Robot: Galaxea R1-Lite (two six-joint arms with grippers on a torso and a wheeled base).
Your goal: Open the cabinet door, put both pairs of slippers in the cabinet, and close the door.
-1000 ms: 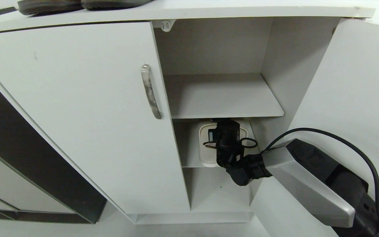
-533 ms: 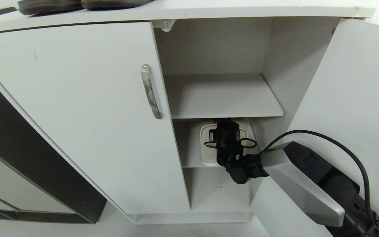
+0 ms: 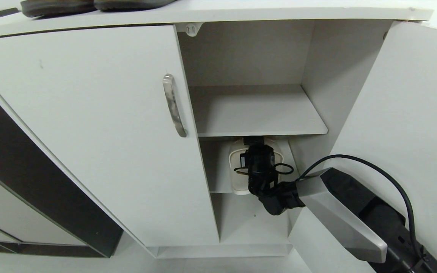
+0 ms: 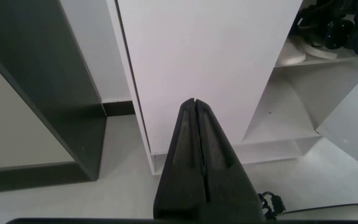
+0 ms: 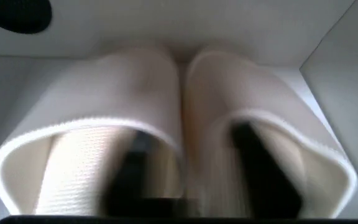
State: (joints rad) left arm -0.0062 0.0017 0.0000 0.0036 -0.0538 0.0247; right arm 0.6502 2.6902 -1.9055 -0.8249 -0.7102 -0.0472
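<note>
The right gripper (image 3: 257, 151) is letting go of the cream slippers (image 3: 236, 182) — a finger inside each — at the front edge of the middle cabinet shelf (image 3: 218, 179), while the left gripper (image 4: 195, 124), fingers pressed together, hangs before the closed left door (image 4: 204, 56).

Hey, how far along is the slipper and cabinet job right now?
Done: the right door stands open. In hand: the right gripper is letting go of the white slippers on the lower shelf. Left: the dark slippers on the cabinet top, then closing the door.
</note>
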